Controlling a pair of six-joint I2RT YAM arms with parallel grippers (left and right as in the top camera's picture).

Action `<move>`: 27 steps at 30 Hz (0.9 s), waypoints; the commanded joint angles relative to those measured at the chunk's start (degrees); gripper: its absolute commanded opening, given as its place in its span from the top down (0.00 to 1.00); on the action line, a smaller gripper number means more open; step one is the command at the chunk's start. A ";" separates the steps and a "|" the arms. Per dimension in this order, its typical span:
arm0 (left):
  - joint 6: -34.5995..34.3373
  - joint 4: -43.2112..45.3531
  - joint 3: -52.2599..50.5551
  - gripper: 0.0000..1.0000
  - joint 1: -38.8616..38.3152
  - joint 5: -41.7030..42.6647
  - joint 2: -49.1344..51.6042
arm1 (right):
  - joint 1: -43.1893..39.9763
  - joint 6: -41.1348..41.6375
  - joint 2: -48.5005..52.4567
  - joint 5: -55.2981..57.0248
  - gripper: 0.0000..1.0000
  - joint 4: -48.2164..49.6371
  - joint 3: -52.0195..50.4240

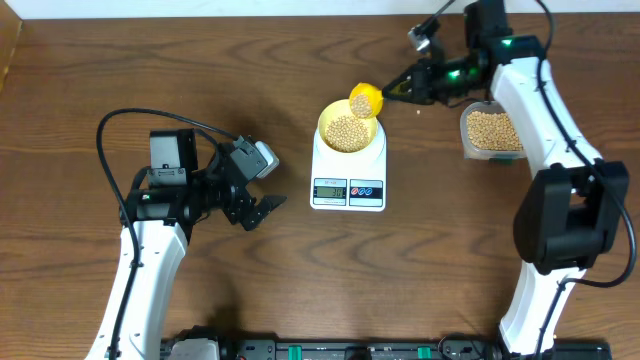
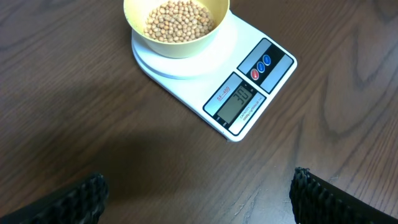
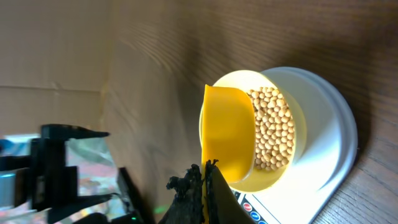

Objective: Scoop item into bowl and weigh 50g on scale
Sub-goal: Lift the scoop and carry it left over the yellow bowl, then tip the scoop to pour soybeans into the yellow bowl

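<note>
The pale-yellow bowl stands on the white scale and holds many tan beans. My right gripper is shut on the handle of a bright yellow scoop, which is tilted over the bowl's far right rim with beans in it. In the right wrist view the scoop hangs over the bowl and its beans. My left gripper is open and empty above the table left of the scale. The left wrist view shows the bowl and scale display.
A clear plastic tub full of beans stands right of the scale, under my right arm. Cardboard edges show at the table's far left corner. Bare wood table lies between my left gripper and the scale.
</note>
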 commanded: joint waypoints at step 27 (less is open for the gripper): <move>-0.04 -0.02 -0.35 0.05 0.24 0.94 -0.61 | 15.15 -13.09 -0.52 36.65 0.99 -9.94 12.52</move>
